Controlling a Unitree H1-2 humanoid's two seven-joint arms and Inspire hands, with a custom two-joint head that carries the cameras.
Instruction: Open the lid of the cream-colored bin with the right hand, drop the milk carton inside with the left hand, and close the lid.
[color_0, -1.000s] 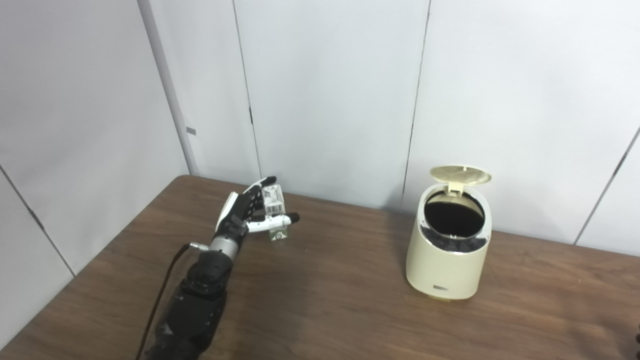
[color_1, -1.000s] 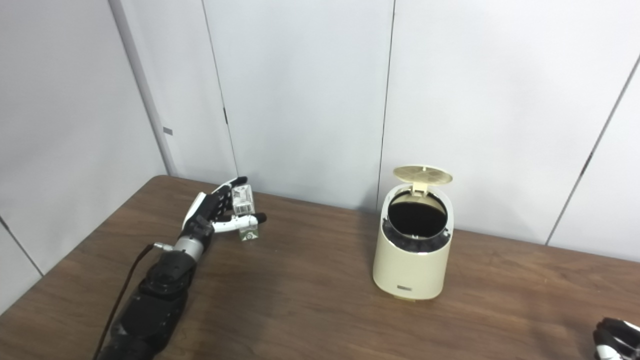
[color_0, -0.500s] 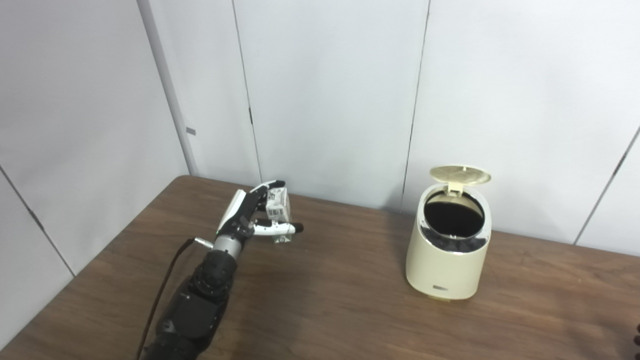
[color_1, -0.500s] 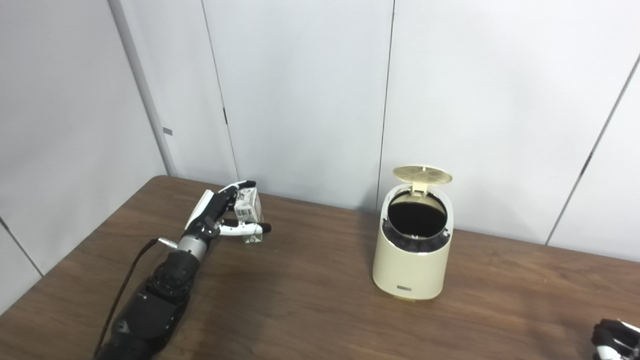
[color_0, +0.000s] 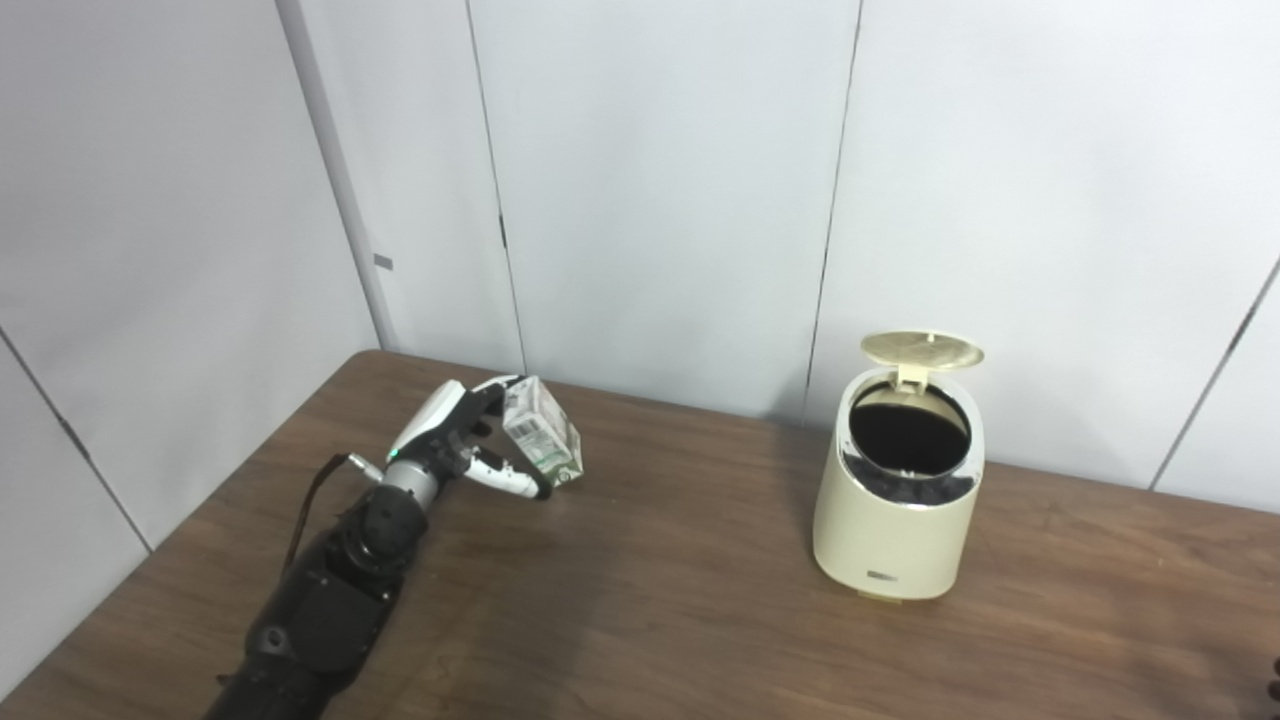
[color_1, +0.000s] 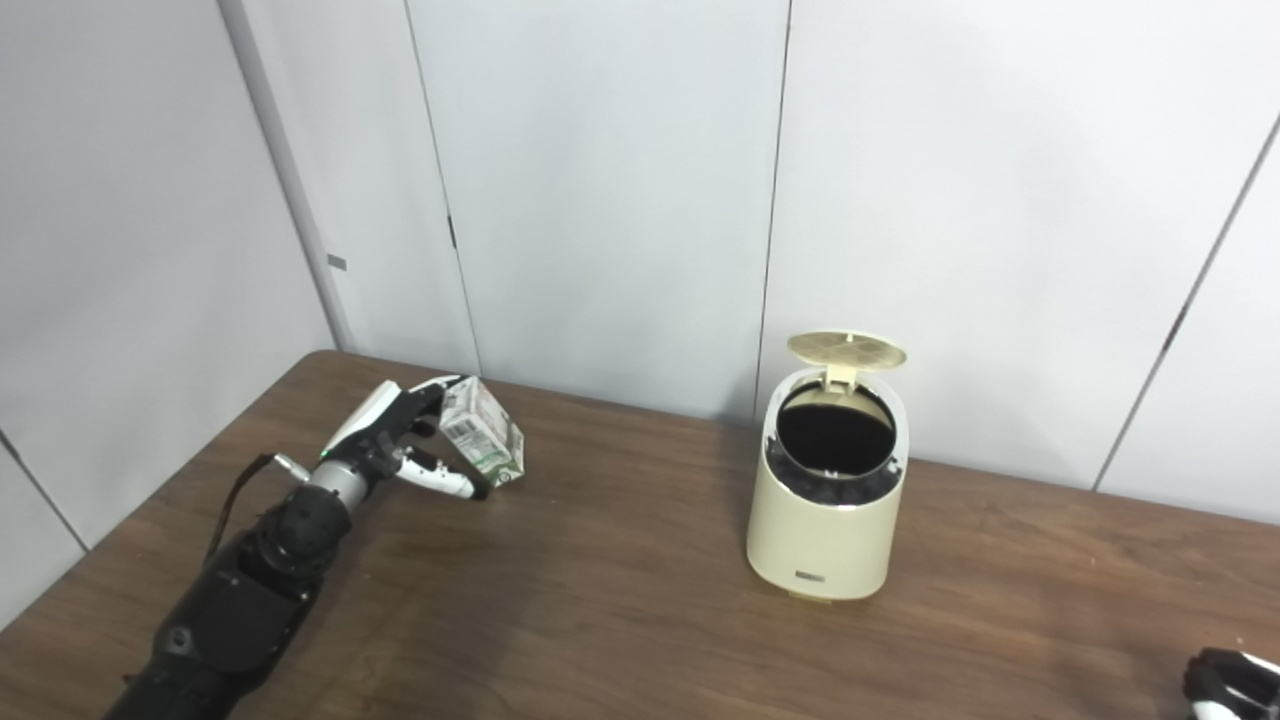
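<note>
Brown table (color_0: 700, 620), white panel walls: bin (color_0: 897, 500) lid (color_0: 922, 349) up ready for the drop, left hand (color_0: 455, 450) well left of bin part open around tilted carton (color_0: 542, 440), right hand (color_1: 1225, 682) at frame corner, grip unclear.

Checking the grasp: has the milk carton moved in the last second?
Yes. The milk carton at the left hand has tilted, top leaning left, away from the bin.
</note>
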